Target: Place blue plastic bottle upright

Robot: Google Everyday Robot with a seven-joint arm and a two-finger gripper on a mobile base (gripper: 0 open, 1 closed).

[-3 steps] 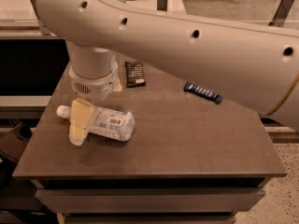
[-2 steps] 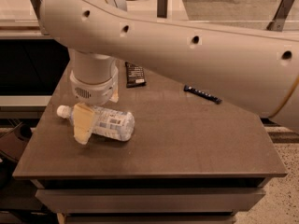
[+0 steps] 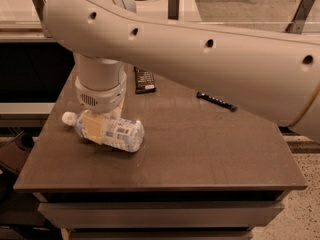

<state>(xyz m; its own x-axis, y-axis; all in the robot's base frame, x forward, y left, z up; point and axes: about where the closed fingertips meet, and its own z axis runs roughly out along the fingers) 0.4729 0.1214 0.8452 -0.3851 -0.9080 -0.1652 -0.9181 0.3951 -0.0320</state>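
Lower than a second ago, my gripper covers the bottle, lying sideways toward the table's left edge; the wrist hides its grip, so I cannot tell. A dark packet and a blue wrapper lie behind.

Office — drawer cabinet, glass panels, tool above

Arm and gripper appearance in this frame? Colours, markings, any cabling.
Arm: thick, smooth cream-white tube with a row of small dark round holes and a thin orange line near the right edge. Wrist is a white cylinder with a small vent grille. Gripper, down at the blue plastic bottle on the left of the table, is pale yellow-tan. No cables show on the arm.
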